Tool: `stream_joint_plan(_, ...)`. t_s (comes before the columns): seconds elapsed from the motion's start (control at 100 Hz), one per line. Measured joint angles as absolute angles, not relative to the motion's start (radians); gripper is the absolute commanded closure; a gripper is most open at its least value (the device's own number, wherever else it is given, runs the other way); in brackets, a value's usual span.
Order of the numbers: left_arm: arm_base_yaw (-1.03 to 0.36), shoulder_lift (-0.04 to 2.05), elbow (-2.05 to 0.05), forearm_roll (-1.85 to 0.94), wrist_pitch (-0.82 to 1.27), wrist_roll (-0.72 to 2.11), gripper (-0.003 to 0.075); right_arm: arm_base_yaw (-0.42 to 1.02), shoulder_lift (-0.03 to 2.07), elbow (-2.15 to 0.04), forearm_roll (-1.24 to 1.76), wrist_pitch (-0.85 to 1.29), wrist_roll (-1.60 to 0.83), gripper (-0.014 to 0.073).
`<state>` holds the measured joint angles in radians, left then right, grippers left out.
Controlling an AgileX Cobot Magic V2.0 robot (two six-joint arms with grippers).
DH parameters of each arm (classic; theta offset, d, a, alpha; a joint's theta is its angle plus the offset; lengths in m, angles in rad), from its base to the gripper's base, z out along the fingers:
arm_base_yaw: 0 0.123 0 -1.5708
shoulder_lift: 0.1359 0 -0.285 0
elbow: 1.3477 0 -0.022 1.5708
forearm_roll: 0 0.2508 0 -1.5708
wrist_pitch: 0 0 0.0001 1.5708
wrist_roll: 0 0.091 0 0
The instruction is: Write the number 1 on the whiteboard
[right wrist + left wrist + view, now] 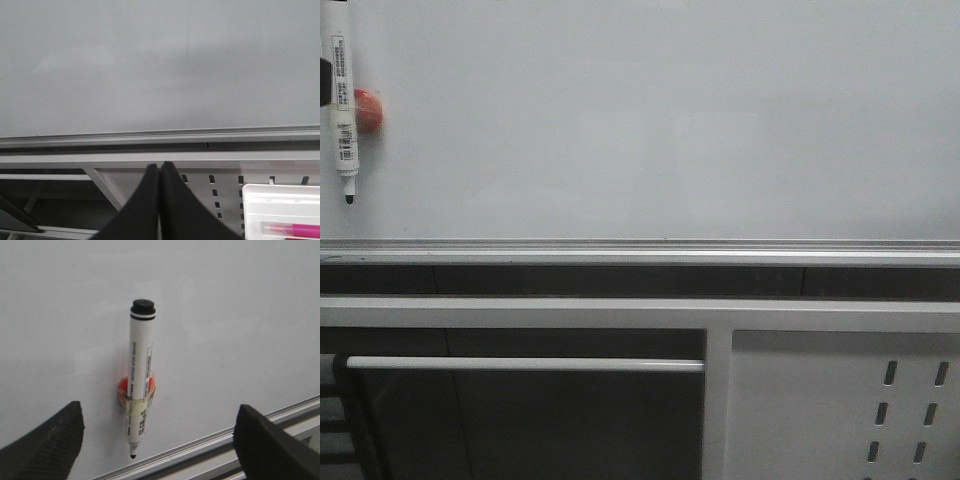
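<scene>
left tool [157, 440] is gaping wide, empty, facing the marker [139, 380] clipped near the whiteboard [660, 120] left edge, just above its lower rail. right tool [159, 200] is pressing fingers together, empty, below that rail.

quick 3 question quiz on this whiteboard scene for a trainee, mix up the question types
1. True or false: the number 1 is already drawn on the whiteboard.
2. Multiple choice: the marker is A) lying in the white tray, B) taped to a red-orange holder on the board, tip down, C) held by the right gripper.
3. Fill in: the left gripper facing the marker is ____.

Key: 1 false, no stroke shows on the board; 2 B; 3 open, with its fingers spread either side and not touching it.
</scene>
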<state>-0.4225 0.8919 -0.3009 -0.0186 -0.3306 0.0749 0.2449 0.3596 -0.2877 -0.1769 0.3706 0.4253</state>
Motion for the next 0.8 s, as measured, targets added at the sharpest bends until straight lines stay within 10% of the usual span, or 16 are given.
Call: stream_joint_plan(0.8, -0.423, 1.343, -0.213, -0.11, -0.988, -0.053, 0.0186, 0.245, 0.36, -0.288, -0.177, 0.391, 0.425, 0.0662)
